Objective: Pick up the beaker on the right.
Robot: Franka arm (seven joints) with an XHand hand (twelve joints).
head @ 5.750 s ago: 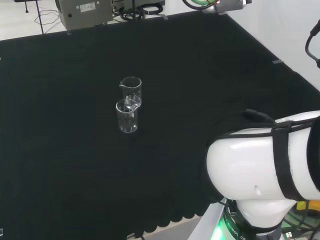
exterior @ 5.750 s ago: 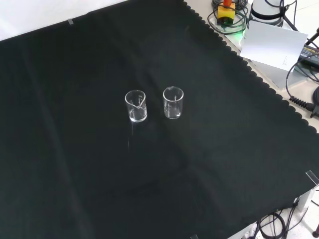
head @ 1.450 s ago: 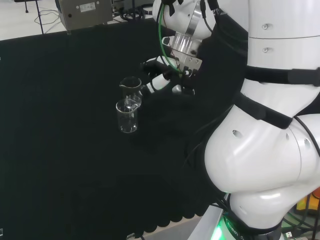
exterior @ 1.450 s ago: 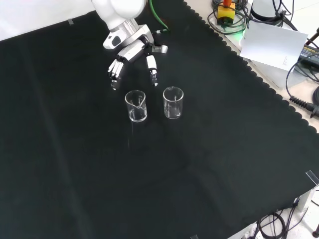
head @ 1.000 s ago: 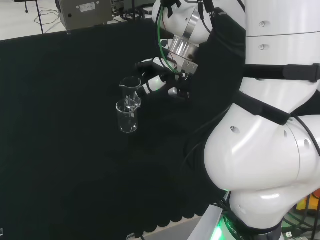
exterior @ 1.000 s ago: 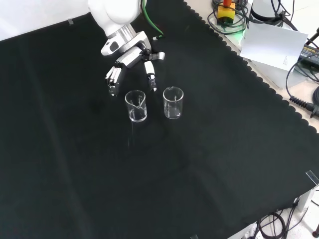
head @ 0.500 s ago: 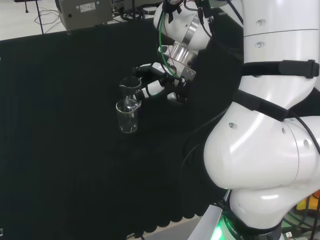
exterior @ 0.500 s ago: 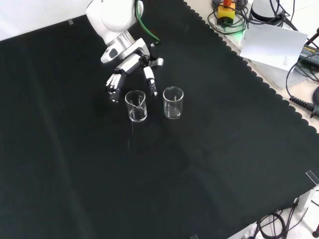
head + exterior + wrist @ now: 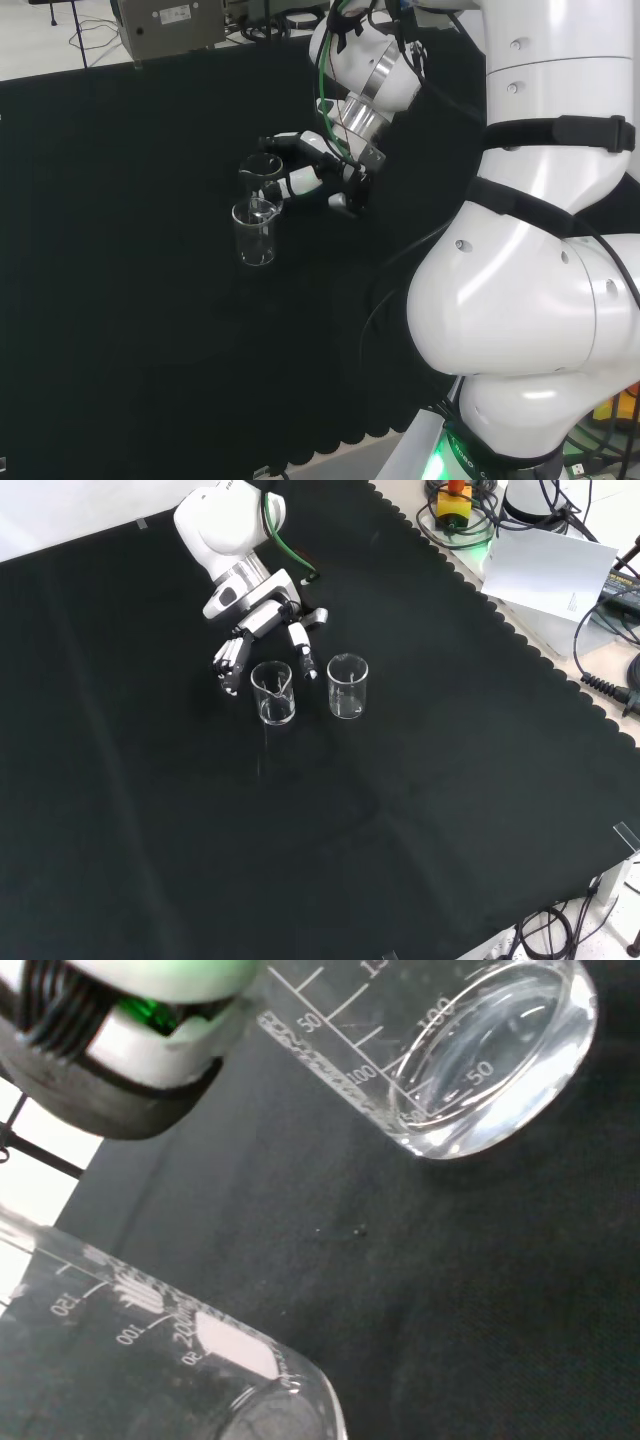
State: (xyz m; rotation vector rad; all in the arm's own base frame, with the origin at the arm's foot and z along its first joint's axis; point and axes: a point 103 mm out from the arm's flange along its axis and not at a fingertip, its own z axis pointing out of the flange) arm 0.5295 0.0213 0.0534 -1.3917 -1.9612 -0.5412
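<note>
Lowered now, my hand (image 9: 262, 621) sits at eleven o'clock of the left beaker (image 9: 272, 693), front view, fingers (image 9: 230, 662) spread, ungrasping.

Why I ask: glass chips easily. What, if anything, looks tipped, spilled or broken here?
Nothing stands out. Both beakers stand upright and apart on the black cloth, with no spill or crack visible. The robot hand, fingers open, is beside one beaker.
</note>
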